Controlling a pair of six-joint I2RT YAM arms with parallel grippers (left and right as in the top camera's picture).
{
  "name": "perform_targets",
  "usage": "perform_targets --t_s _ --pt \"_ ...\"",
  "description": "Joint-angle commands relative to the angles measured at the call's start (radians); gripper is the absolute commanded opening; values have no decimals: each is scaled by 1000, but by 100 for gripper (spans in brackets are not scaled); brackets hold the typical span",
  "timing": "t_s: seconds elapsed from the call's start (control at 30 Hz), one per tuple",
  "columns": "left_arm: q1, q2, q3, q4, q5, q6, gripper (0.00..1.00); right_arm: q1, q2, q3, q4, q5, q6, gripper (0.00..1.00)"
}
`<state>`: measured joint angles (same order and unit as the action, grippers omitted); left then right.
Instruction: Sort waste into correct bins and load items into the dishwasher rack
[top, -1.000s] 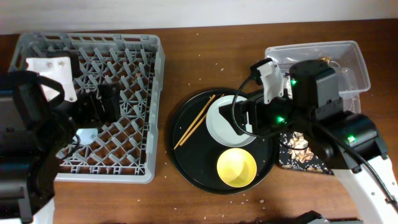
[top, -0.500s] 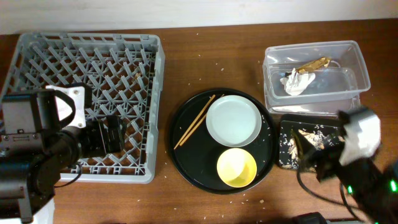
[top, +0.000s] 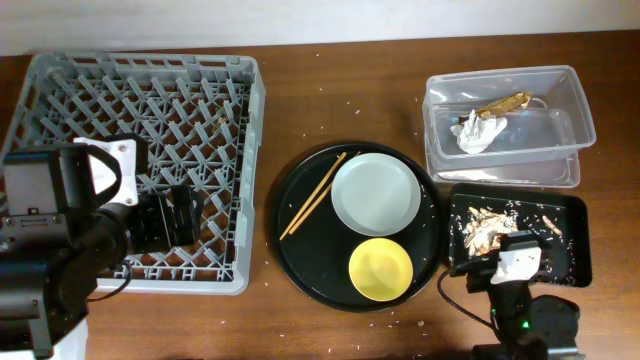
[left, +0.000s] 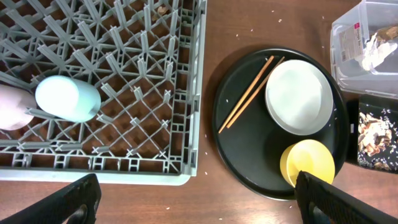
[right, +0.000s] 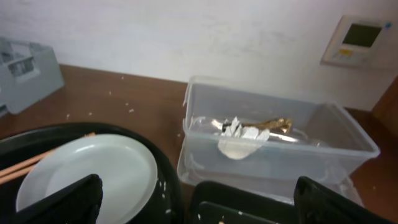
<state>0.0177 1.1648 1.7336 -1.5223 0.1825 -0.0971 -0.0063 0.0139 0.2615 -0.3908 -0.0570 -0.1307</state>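
The grey dishwasher rack (top: 150, 110) stands at the left. In the left wrist view the blue cup (left: 67, 98) and pink cup (left: 9, 109) lie in the rack (left: 155, 81). The round black tray (top: 300, 255) holds the wooden chopsticks (top: 312, 194), the grey-white bowl (top: 376, 194) and the yellow bowl (top: 380, 269). The clear tub (top: 560, 95) holds the white tissue (top: 470, 133) and the gold wrapper (top: 503, 103). The black rectangular tray (top: 570, 215) holds food scraps (top: 483, 229). My left gripper (left: 199, 199) is open and empty over the rack. My right gripper (right: 199, 205) is open and empty, over the front part of the black tray.
Crumbs are scattered on the wooden table. The left arm (top: 60, 230) covers the rack's front left corner. The right arm (top: 520, 300) sits at the table's front edge. A white wall with a small panel (right: 360, 40) rises behind the tub (right: 280, 143).
My right arm has pulled back from over the round tray and tub to the table's front edge. The tub and most of the black tray are now uncovered. The left arm has drawn back and then held still.
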Motion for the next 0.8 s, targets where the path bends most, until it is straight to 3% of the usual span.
perform_targets --t_s 0.0,0.17,0.77 --pt "-5 -6 6 2 -4 12 99 -7 -11 -83 121 -14 0 98" --pt "-5 -7 6 2 -4 12 99 -7 -8 -256 339 -2 3 98" --pt "-5 -6 6 2 -4 12 99 -7 -6 -256 319 -2 3 99"
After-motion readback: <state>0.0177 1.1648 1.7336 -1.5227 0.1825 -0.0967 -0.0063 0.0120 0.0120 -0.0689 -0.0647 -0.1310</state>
